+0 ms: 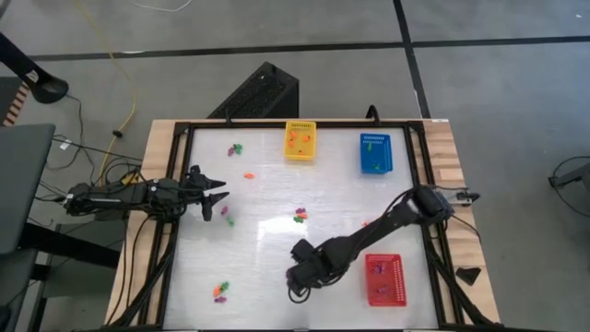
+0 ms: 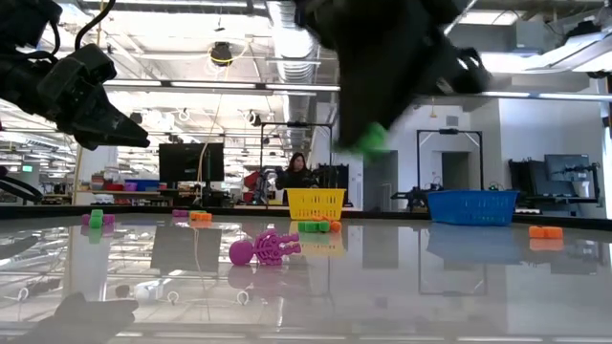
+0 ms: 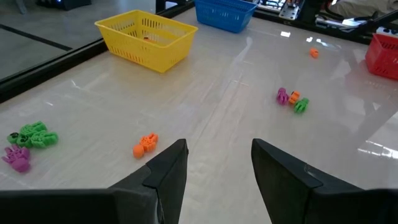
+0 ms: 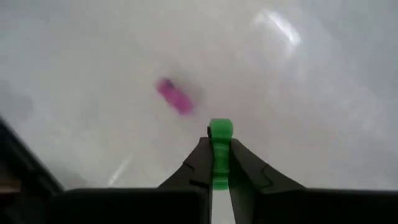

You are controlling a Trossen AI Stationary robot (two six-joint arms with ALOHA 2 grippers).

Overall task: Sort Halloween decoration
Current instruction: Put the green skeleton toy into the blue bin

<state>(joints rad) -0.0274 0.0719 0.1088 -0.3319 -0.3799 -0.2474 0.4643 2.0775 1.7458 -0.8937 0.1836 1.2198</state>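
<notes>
Small Halloween decorations in orange, green and purple lie scattered on the white table: a cluster (image 1: pixel 300 216) mid-table, another (image 1: pixel 220 291) near the front left, and one (image 1: pixel 236 148) at the far left. My right gripper (image 4: pixel 219 144) hangs above the front middle of the table (image 1: pixel 300 277), shut on a green trinket (image 2: pixel 368 139). A purple trinket (image 4: pixel 174 96) lies on the table below it. My left gripper (image 3: pixel 219 146) stands open over the table's left edge (image 1: pixel 221 196), with nothing between its fingers. My right gripper pinches the green trinket between its two fingers. The trinket's rounded end (image 4: pixel 220 129) sticks out past the fingertips. The fingers slant steeply down from above, and the trinket hangs clear of the table.
A yellow basket (image 1: pixel 300 140) and a blue basket (image 1: pixel 375 152) stand at the far edge. A red basket (image 1: pixel 384 278) stands at the front right, beside my right arm. A person (image 2: pixel 296 172) shows in the room beyond the table.
</notes>
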